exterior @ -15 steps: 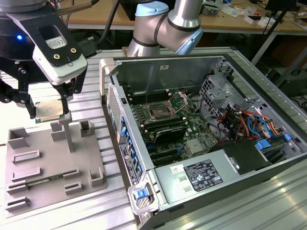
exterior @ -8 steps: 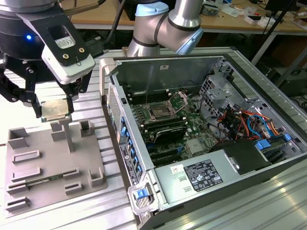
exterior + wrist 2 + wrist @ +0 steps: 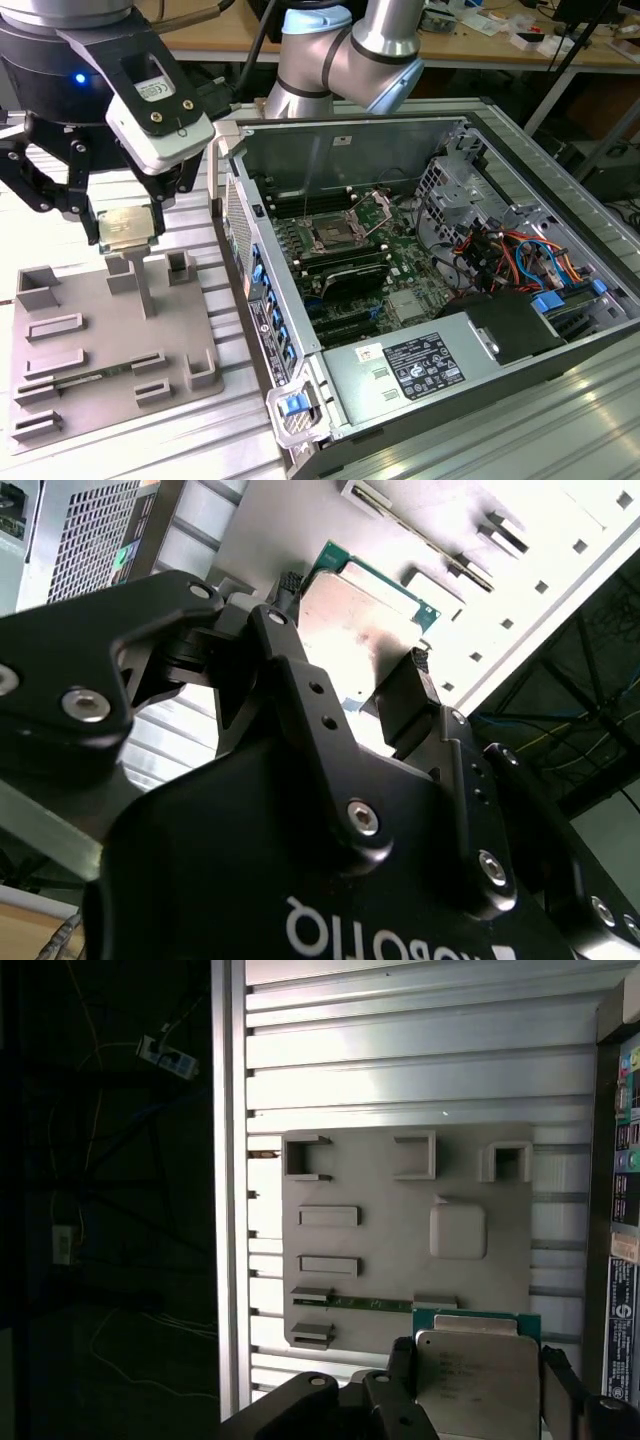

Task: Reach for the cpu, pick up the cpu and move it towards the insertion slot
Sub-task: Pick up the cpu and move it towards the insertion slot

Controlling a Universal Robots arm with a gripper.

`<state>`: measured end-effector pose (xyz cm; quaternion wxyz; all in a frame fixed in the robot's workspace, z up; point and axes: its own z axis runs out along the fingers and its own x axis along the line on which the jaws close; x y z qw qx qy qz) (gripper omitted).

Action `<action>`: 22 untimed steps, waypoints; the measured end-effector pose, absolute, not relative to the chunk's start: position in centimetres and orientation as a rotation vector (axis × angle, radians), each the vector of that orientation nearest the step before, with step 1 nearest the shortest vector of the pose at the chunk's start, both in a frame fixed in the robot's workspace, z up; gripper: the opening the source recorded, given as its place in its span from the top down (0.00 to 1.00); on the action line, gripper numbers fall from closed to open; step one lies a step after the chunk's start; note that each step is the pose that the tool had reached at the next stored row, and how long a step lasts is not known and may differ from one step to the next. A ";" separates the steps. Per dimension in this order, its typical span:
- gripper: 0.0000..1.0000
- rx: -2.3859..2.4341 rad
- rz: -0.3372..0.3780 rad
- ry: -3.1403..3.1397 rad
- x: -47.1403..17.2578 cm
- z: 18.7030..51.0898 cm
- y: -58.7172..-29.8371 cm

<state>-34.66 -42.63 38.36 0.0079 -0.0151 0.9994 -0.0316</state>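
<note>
The cpu (image 3: 127, 227), a flat silvery square with a thin green edge, hangs in the air above the grey fixture plate (image 3: 100, 335) at the exterior view's left. My gripper (image 3: 128, 232) is shut on it, one black finger on each side. Both wrist views show the cpu (image 3: 365, 610) (image 3: 478, 1375) pinched between the fingers (image 3: 408, 695) (image 3: 402, 1360), lifted off the plate (image 3: 400, 1230). The insertion slot (image 3: 335, 236), a metal-framed socket with a dark centre, lies on the green board inside the open computer case, well to the exterior view's right of the gripper.
The open computer case (image 3: 330, 405) has a raised side wall between the plate and the board. Inside are black memory slots (image 3: 350, 272), a drive cage and bundled cables (image 3: 510, 260). The plate carries upright grey holders (image 3: 145, 285) and a green memory stick (image 3: 370, 1303).
</note>
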 end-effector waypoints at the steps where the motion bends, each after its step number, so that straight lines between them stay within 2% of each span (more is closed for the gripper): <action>1: 0.45 -0.047 -0.099 3.124 -34.6 38.4 -42.6; 22: 0.45 -0.047 -0.099 3.124 -33.3 38.4 -42.6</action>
